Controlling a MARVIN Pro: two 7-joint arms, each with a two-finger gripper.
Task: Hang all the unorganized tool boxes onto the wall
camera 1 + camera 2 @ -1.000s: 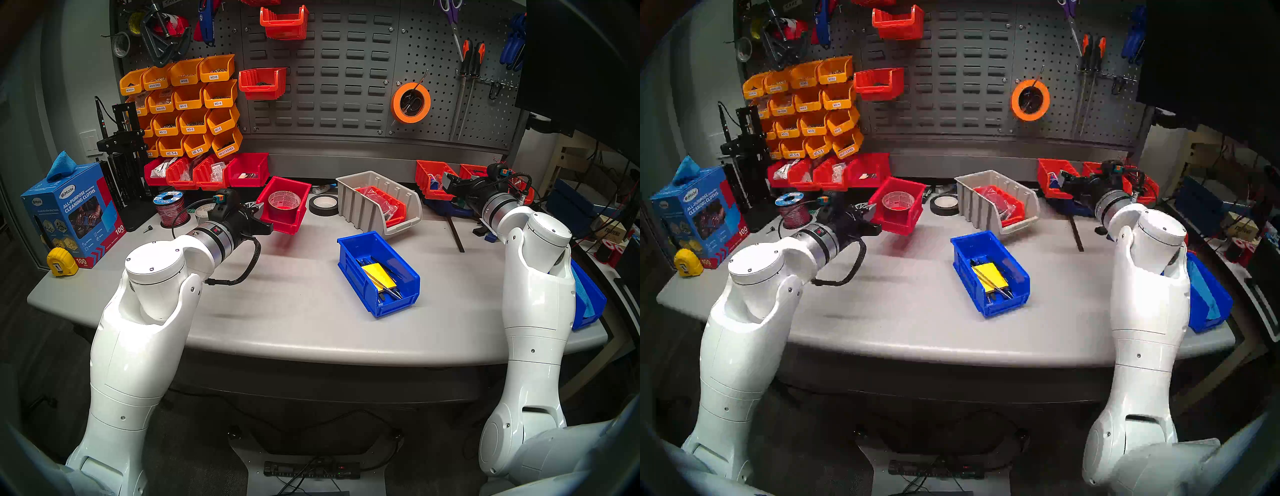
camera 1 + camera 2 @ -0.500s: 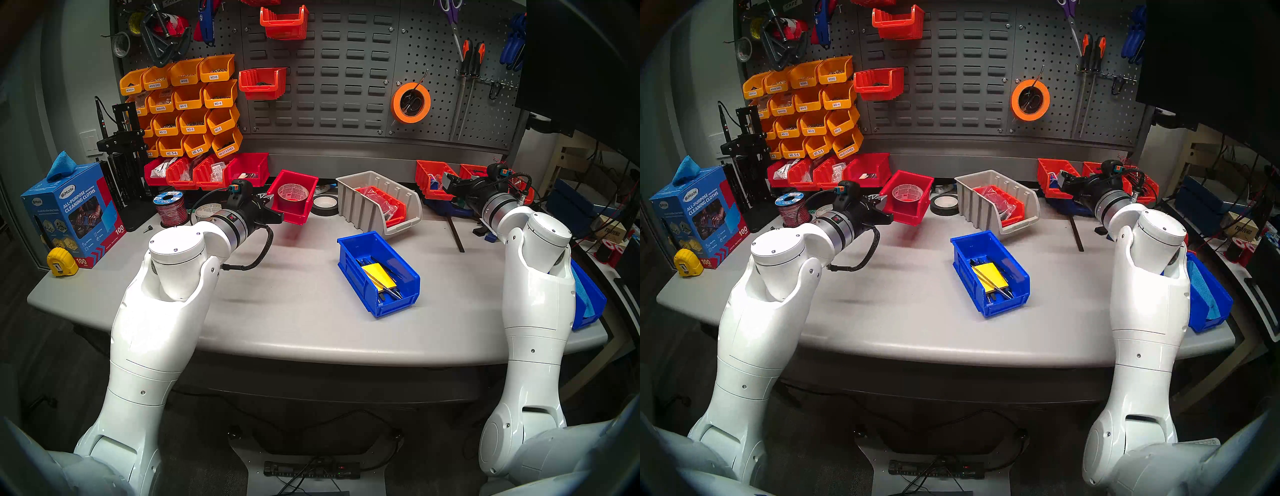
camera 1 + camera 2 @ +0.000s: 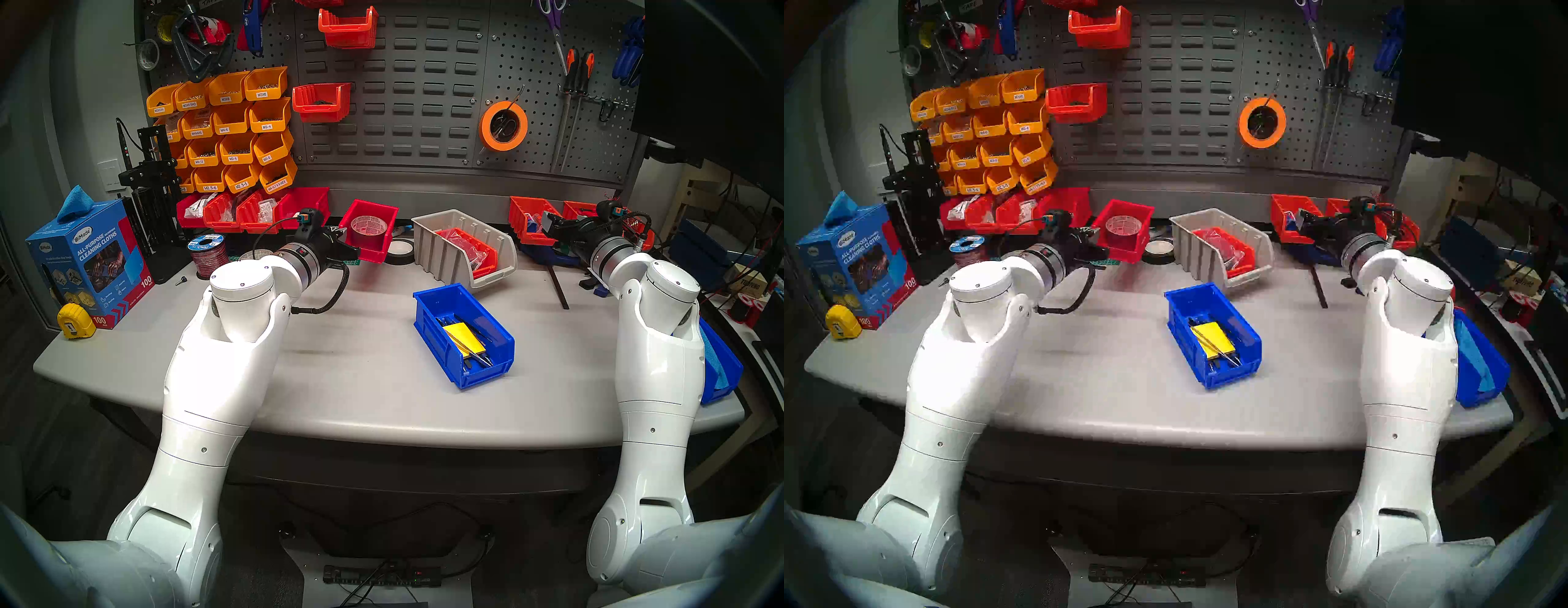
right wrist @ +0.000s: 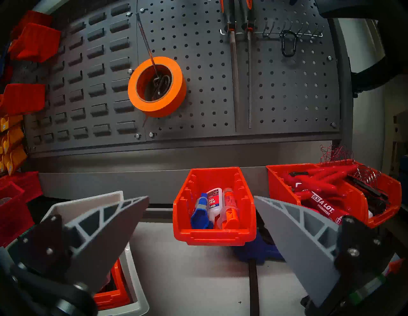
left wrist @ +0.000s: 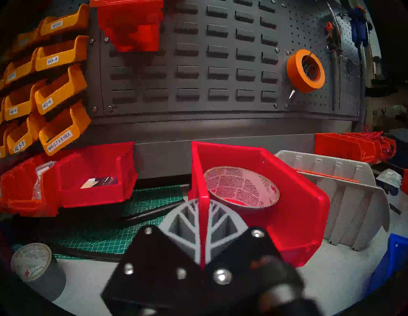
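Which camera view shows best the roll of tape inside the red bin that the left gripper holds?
The left wrist view: the tape roll fills the red bin, its printed core readable. Both head views show it small and distant. The right wrist view shows only a sliver of it.

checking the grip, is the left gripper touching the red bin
Touching: in the left wrist view, the left gripper is shut on the red bin's side wall.

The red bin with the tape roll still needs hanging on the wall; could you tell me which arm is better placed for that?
Left: the left gripper is already shut on the red bin, lifted off the table, facing the wall. The right gripper is open and empty.
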